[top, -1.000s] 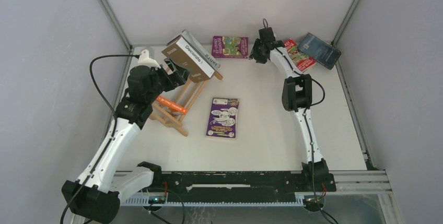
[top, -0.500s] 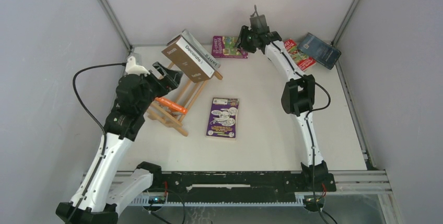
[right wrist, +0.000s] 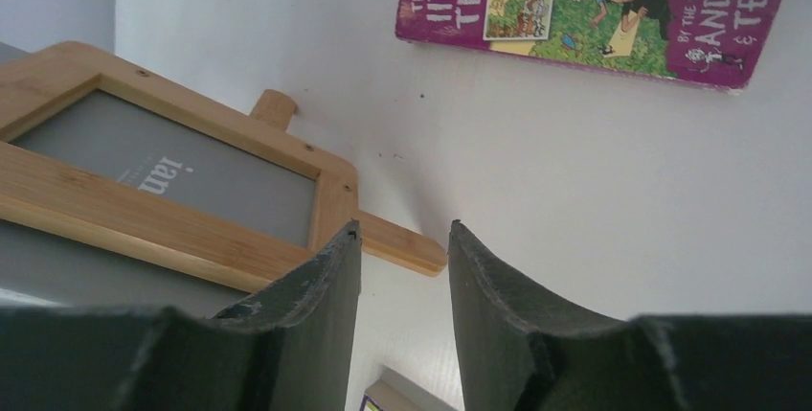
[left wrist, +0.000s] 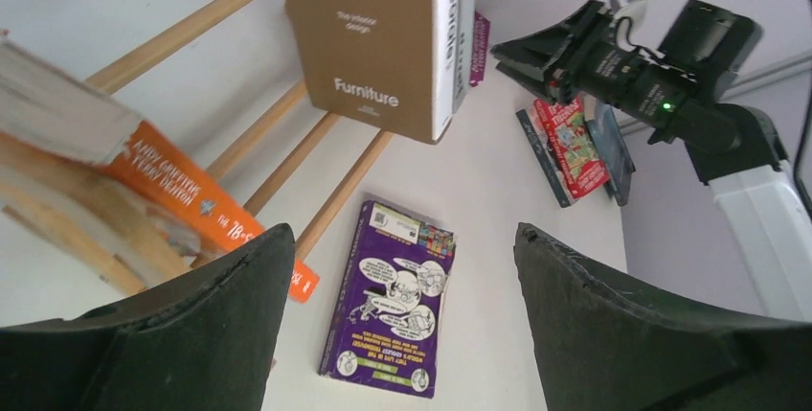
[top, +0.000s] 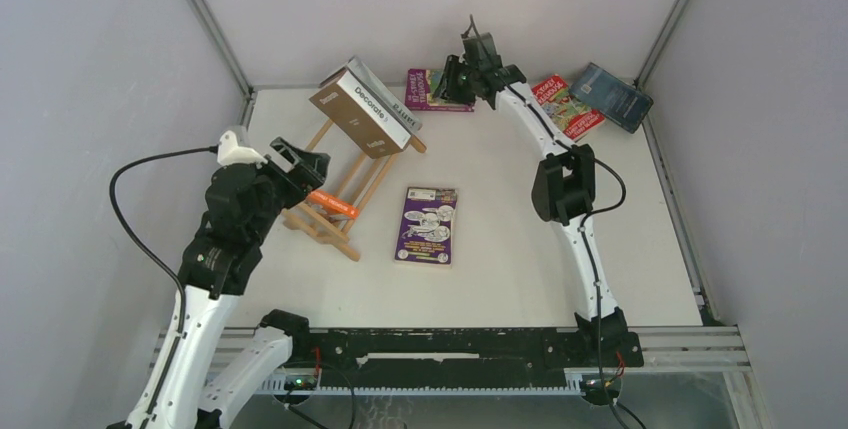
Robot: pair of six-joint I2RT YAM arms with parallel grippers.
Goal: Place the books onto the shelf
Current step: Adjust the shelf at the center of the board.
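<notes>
The wooden shelf (top: 345,189) stands at the left of the table. A thick brown book (top: 362,119) and a grey-white book (top: 390,97) lean on its top, and an orange book (top: 330,201) lies lower in it. One purple book (top: 428,225) lies flat mid-table. At the back lie a purple-and-green book (top: 425,89), a red book (top: 563,104) and a dark blue book (top: 612,95). My left gripper (top: 300,164) hangs open and empty just left of the shelf. My right gripper (top: 452,82) hovers over the purple-and-green book (right wrist: 594,9), jaws narrowly open with nothing between them.
Grey walls with metal corner posts close in the table on three sides. The shelf's wooden end frame (right wrist: 191,229) lies close to my right gripper (right wrist: 404,227). In the left wrist view the flat purple book (left wrist: 393,301) shows between my wide fingers (left wrist: 144,334).
My left arm has drawn back from the shelf toward the near left. My right gripper has swung left along the back, from beside the red book to over the purple-and-green one.
</notes>
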